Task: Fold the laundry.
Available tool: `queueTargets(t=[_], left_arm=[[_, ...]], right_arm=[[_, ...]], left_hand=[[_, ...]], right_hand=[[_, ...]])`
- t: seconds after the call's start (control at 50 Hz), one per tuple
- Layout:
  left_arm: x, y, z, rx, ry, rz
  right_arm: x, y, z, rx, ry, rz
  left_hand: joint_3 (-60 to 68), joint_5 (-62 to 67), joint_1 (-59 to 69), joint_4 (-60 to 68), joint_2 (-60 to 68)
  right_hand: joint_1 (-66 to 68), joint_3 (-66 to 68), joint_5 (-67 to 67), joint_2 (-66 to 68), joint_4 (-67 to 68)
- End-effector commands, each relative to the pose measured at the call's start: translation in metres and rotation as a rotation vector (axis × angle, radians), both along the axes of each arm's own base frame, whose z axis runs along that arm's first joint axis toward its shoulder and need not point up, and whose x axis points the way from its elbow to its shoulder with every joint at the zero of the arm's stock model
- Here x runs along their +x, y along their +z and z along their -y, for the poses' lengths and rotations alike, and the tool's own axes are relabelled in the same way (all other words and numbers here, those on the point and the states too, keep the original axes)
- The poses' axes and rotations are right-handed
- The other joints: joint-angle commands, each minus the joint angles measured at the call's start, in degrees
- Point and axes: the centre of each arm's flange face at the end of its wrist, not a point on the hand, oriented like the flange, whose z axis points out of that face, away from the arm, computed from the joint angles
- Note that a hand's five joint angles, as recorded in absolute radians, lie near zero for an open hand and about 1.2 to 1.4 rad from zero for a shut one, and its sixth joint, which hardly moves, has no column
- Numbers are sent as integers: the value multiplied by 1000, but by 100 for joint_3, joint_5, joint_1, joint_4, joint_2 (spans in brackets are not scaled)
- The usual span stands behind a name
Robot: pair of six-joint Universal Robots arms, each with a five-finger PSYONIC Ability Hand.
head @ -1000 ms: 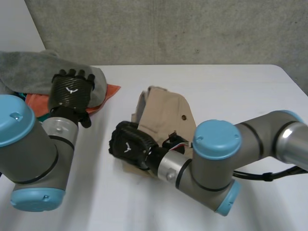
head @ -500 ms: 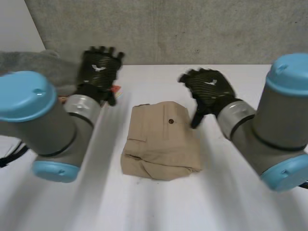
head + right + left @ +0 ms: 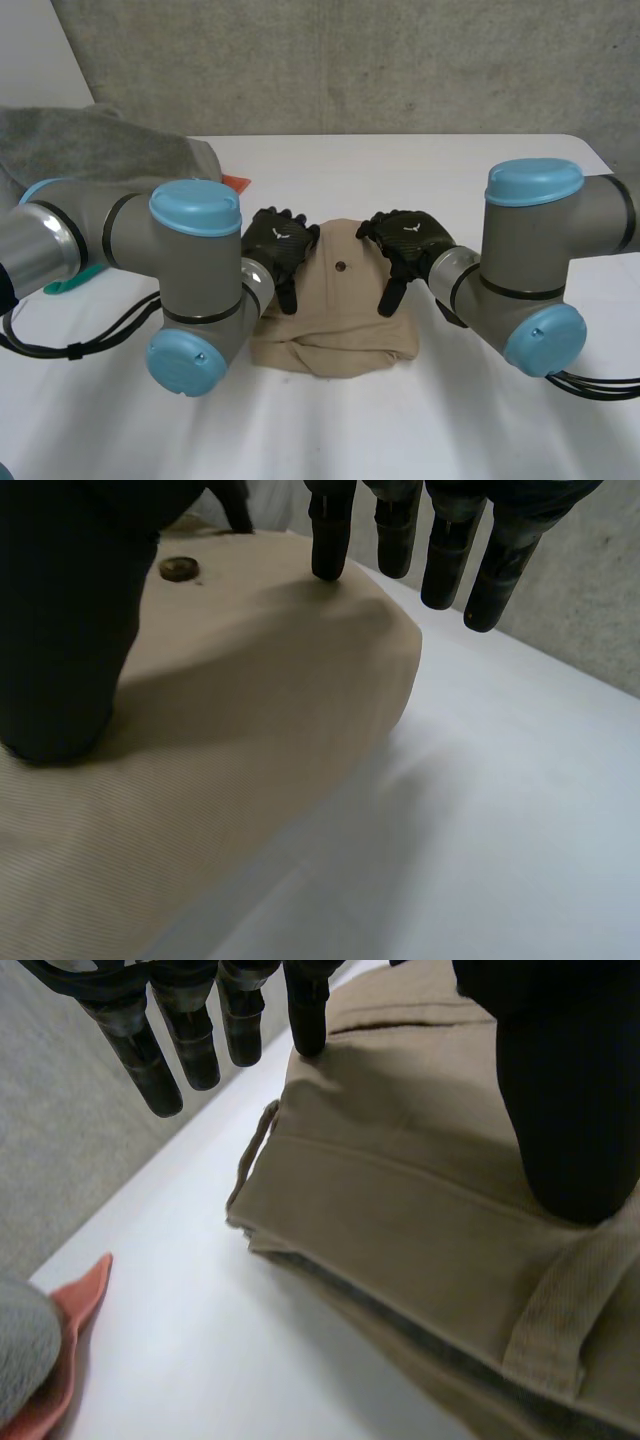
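Observation:
A folded pair of tan trousers (image 3: 335, 325) lies in the middle of the white table (image 3: 500, 180), with a dark button (image 3: 341, 267) on top. My left hand (image 3: 278, 244) is held over the trousers' left half, fingers pointing down, thumb pressing the cloth (image 3: 400, 1220). Over the right half my right hand (image 3: 405, 240) is held the same way, its thumb down on the tan cloth (image 3: 250, 710) and one fingertip touching the fold's far edge. Neither hand grips anything.
A grey cloth (image 3: 90, 150) is heaped at the table's far left, with an orange piece (image 3: 235, 181) and a teal strip (image 3: 70, 280) peeking from under it. The same orange piece (image 3: 60, 1350) lies beside the trousers. A concrete wall (image 3: 350, 60) stands behind the table.
Both hands came down from the far side of the table onto the trousers, left and right of the button. A second ago the right hand was curled at the cloth; it has since opened.

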Motion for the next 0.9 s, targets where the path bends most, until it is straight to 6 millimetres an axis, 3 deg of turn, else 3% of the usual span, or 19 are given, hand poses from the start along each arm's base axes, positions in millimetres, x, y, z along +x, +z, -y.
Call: queueTargets(t=[0.02,0.16,0.38,0.5,0.6,0.68,0.72,0.8,0.9], left_arm=[[7,-16,0,29,7,117],[6,-27,3,41,2,137],[4,-16,4,20,-8,117],[-1,-8,9,1,-22,92],[4,14,12,-30,-2,48],[13,58,7,-94,4,-29],[18,79,-2,-107,-25,-96],[21,96,-19,-90,-125,-186],[25,102,-41,-45,-277,-233]], right_arm=[[1,-18,4,-14,7,-79],[0,-33,5,-29,15,-159],[-1,-20,6,-59,5,-152],[-3,-25,4,-18,3,-171],[-10,-2,2,-31,-56,-113],[-25,25,-8,-38,-140,17],[-34,29,-10,-32,-174,56],[-59,17,-17,41,-250,115],[-64,-11,-36,170,-250,173]], left_hand=[[-80,-116,19,-24,-24],[-97,-133,3,-41,-41],[-114,-150,-14,-58,-58],[-114,-150,-14,-58,-58],[-131,-167,-31,-74,-74],[-198,-234,-98,-142,-142],[-232,-268,-132,-175,-175],[-232,-268,-132,-176,-176],[-198,-234,-98,-142,-142]], right_hand=[[-241,-236,-410,-299,-391],[-241,-236,-410,-299,-391],[-241,-236,-410,-299,-391],[-241,-236,-410,-299,-391],[-241,-236,-410,-299,-391],[-241,-236,-410,-299,-391],[-241,-236,-410,-299,-391],[-241,-236,-410,-299,-391],[-241,-236,-410,-299,-391]])
